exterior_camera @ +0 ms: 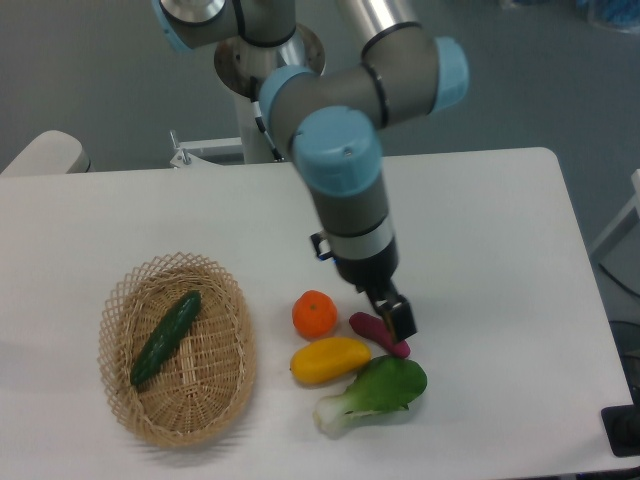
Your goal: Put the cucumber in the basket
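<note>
Down at the lower left of the frame, the cucumber [166, 337] lies inside the basket [230, 385], stretched diagonally along the woven floor with its upper end pointing toward the basket's far right rim. Nothing is touching it. The basket itself sits on the white worktop [480, 230], well apart from the arm.

Right of the basket, toward the lower middle of the frame, a small cluster of other produce rests on the worktop: an orange [314, 314], a yellow piece [330, 359] just below it, a short purple piece [368, 325] to the right, and a leafy bok choy [375, 391] at the bottom, its white stem pointing left.

Over that cluster hangs the gripper [401, 321], at the end of the grey and blue arm [345, 170] that reaches down from the upper middle of the frame. Its dark fingers overlap the purple piece from this angle, and I can't tell whether they are apart or together, or whether they touch it.
</note>
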`<state>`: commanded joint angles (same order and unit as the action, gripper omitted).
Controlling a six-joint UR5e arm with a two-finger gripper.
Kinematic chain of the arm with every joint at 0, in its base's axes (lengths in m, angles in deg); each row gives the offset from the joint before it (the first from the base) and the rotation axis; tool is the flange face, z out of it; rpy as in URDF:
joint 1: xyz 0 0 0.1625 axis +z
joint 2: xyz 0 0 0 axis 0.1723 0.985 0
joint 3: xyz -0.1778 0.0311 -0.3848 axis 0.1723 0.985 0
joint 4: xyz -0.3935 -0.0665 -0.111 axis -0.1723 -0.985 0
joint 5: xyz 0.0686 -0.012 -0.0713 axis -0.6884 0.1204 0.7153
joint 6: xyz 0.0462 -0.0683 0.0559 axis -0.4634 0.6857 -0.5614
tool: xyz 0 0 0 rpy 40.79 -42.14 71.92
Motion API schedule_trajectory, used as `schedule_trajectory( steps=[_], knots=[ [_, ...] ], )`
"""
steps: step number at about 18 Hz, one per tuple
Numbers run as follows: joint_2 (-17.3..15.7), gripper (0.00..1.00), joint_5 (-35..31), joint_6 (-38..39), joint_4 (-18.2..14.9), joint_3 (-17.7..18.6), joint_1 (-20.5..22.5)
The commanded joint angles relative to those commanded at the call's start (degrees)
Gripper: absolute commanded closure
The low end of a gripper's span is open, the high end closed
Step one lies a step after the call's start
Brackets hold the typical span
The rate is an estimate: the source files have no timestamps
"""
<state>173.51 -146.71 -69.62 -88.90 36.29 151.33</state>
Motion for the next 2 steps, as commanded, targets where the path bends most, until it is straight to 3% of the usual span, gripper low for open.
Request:
schedule_trajectory(
  steps=[2],
  knots=[
    [-0.27, 0.0, 0.01, 0.0, 0.0, 0.09, 0.09]
  ],
)
